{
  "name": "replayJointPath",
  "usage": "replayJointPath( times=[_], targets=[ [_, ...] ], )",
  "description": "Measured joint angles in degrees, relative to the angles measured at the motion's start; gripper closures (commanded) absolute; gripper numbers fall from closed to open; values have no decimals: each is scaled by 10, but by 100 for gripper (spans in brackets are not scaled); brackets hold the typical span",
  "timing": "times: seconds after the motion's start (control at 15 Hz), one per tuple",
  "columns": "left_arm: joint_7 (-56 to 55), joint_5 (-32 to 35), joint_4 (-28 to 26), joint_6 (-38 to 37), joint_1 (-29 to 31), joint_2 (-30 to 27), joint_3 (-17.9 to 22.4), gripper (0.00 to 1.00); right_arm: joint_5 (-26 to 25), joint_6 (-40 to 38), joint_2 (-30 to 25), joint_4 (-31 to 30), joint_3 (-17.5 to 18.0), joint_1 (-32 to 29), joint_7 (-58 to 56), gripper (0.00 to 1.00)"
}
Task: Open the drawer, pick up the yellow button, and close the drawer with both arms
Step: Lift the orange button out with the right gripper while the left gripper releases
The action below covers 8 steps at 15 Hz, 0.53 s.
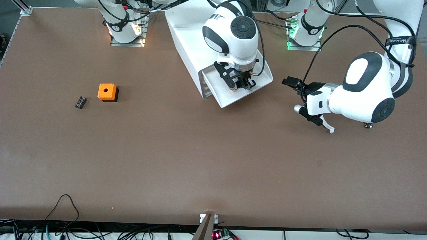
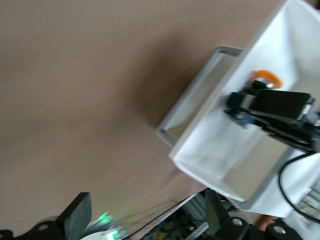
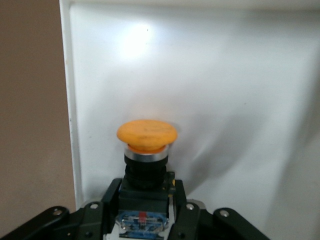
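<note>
The white cabinet [image 1: 186, 43] stands between the arm bases. Its top drawer [image 1: 257, 88] is pulled out toward the front camera. My right gripper [image 1: 242, 85] reaches down into the drawer tray and is shut on the button's black body. The button [image 3: 146, 132] has a round orange cap that sticks out past the fingers [image 3: 185, 212], with the drawer's white floor [image 3: 225, 100] around it. In the left wrist view the button [image 2: 265, 79] and the drawer [image 2: 225, 155] also show. My left gripper [image 1: 308, 116] is open and empty above the table beside the drawer, toward the left arm's end.
An orange cube with a round hole [image 1: 107, 91] and a small black part [image 1: 80, 102] lie on the brown table toward the right arm's end. A small metal piece [image 1: 368, 125] lies under the left arm.
</note>
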Motion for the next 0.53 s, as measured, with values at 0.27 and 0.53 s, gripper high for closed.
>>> replayJointPath(
  times=[0.27,0.53],
  targets=[
    [-38,117,58,-5,-26,0,-6,0,0,-18,-14,13,-5,-2,-15,100],
    [-41,234,101,-7,-34,0,-7,0,0,-30,-51,19,-6,-17,-58,100]
  ],
)
